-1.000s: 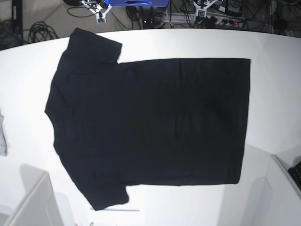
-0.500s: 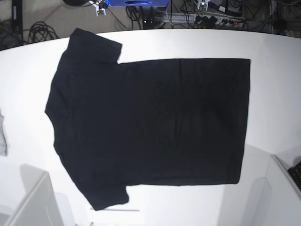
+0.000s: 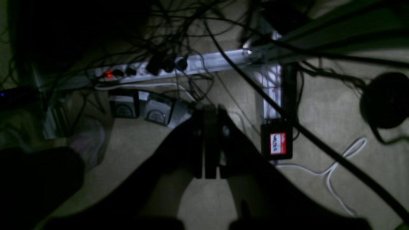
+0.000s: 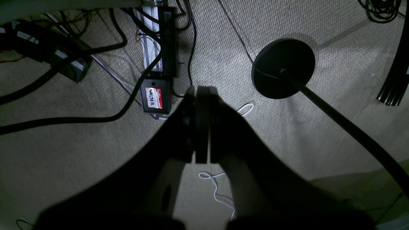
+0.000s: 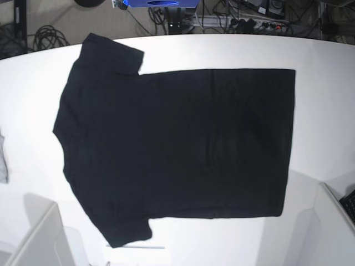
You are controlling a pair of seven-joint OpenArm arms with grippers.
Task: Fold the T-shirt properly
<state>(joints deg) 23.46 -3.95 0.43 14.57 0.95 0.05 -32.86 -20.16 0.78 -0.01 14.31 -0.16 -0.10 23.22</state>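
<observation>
Grey cloth scrap [image 5: 3, 160] at far left edge of white worktop [image 5: 321, 100], well apart from the garment

T-shirt [image 5: 177, 144] spread flat across centre of worktop, plain black side up, collar end toward left, hem toward right; one short sleeve at upper left, other at lower left; straight hem edge running down right side; no print visible; not folded

Two pale box-like edges at lower left and lower right corners of base view, identity unclear

Neither arm visible in base view; both wrist views pointing down at carpeted floor, away from worktop

Right gripper [image 4: 199, 124] closed, dark fingers pressed together, nothing between them; below it, small black box with red-and-white label [image 4: 154, 95], loose white cord [image 4: 217, 185], thick black cables, and round black stand base [image 4: 282, 68] with pole running toward lower right

Left gripper [image 3: 209, 140] closed likewise, empty; dim scene below showing white power strip with lit red switch [image 3: 110, 75], tangled cables, the same kind of labelled black box [image 3: 277, 142], and dark round base [image 3: 385, 100] at right
</observation>
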